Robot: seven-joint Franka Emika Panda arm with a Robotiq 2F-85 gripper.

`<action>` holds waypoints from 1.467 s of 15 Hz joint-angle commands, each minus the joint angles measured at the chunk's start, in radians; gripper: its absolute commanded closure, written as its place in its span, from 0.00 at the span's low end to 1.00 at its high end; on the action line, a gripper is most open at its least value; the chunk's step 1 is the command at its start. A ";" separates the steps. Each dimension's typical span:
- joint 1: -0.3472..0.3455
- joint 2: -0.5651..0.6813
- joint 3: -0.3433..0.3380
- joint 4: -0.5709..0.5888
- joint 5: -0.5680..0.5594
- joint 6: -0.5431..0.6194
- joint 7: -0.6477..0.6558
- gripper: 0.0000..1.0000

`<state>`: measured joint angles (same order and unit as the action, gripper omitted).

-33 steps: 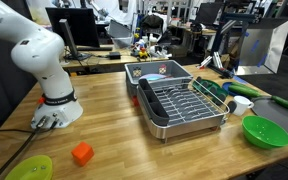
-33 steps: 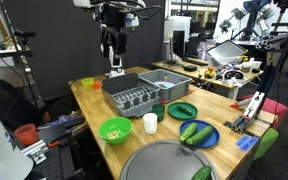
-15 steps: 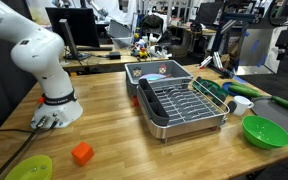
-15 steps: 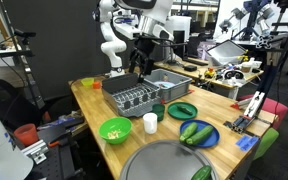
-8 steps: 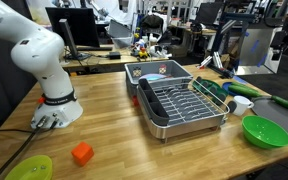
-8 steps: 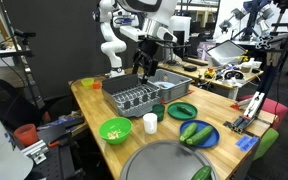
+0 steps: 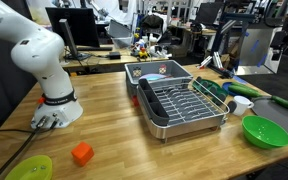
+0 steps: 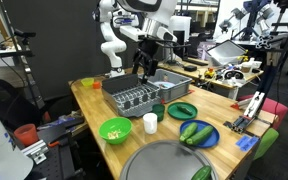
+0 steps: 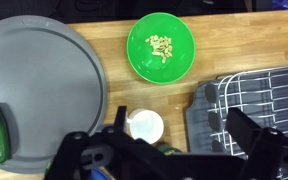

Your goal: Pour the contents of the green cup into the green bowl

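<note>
arm has swung over the rack; end effector released; green bowl mouth-up.

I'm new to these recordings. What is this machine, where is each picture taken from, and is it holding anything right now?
The machine is a white robot arm bolted to a wooden table. Two pictures come from cameras standing around the table. The third looks straight down from the arm's wrist. Its tool hangs open above the table and holds nothing. On the table are a dish rack, the green bowl with some pale bits inside, a white cup, the green cup and a grey round tray.
</note>
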<state>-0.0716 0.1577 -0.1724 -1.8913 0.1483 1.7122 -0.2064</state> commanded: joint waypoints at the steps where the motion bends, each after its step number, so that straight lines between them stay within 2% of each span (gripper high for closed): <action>1: -0.030 0.025 0.029 0.029 0.002 -0.019 -0.024 0.00; 5: -0.026 0.107 0.045 0.116 -0.032 -0.090 -0.039 0.00; 9: -0.032 0.242 0.063 0.284 -0.064 -0.155 -0.041 0.00; 16: -0.063 0.458 0.076 0.548 -0.028 -0.137 0.070 0.00; 17: -0.056 0.408 0.077 0.470 -0.052 -0.093 0.054 0.00; 22: -0.058 0.422 0.082 0.487 -0.055 -0.093 0.056 0.00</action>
<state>-0.1093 0.5801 -0.1169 -1.4079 0.1062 1.6209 -0.1577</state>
